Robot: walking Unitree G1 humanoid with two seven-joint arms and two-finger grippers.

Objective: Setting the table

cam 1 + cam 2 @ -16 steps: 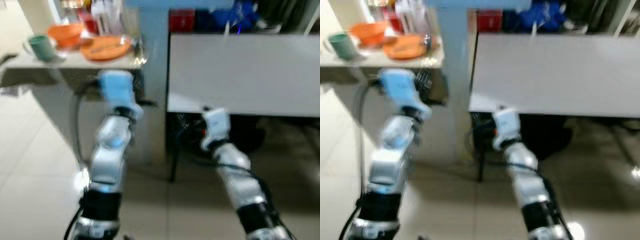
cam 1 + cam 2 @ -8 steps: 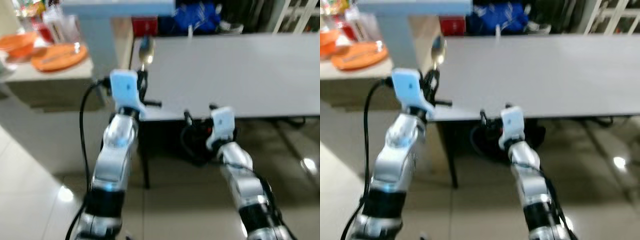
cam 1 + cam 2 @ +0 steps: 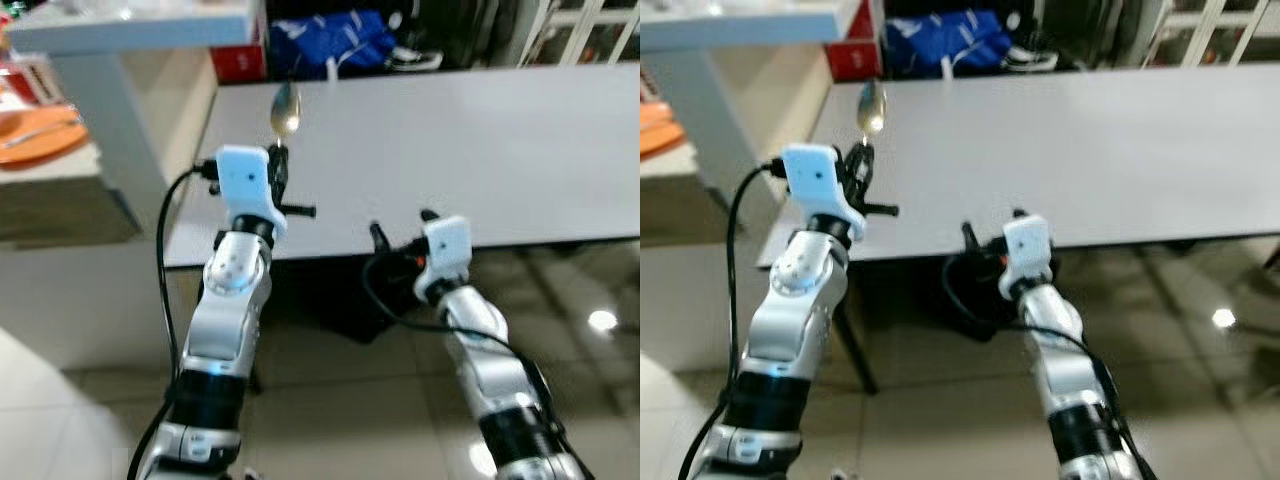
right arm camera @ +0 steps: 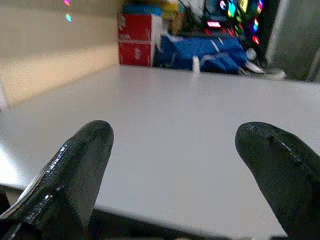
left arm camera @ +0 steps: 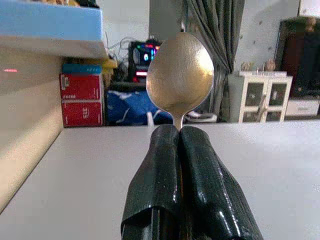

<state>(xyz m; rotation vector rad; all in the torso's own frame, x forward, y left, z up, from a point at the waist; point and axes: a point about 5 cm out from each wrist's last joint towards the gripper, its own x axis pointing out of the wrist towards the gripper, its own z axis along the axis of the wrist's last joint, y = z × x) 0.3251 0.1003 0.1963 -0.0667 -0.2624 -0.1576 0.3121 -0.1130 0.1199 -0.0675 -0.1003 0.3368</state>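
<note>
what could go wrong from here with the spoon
The left pincer grips the spoon only by its thin handle, bowl pointing forward beyond the fingertips, so it might pivot or slip while being lowered. It is held near the grey table's left edge, so a release there might send it to the floor. The right pincer hovers open at the near edge and might bump it.
</note>
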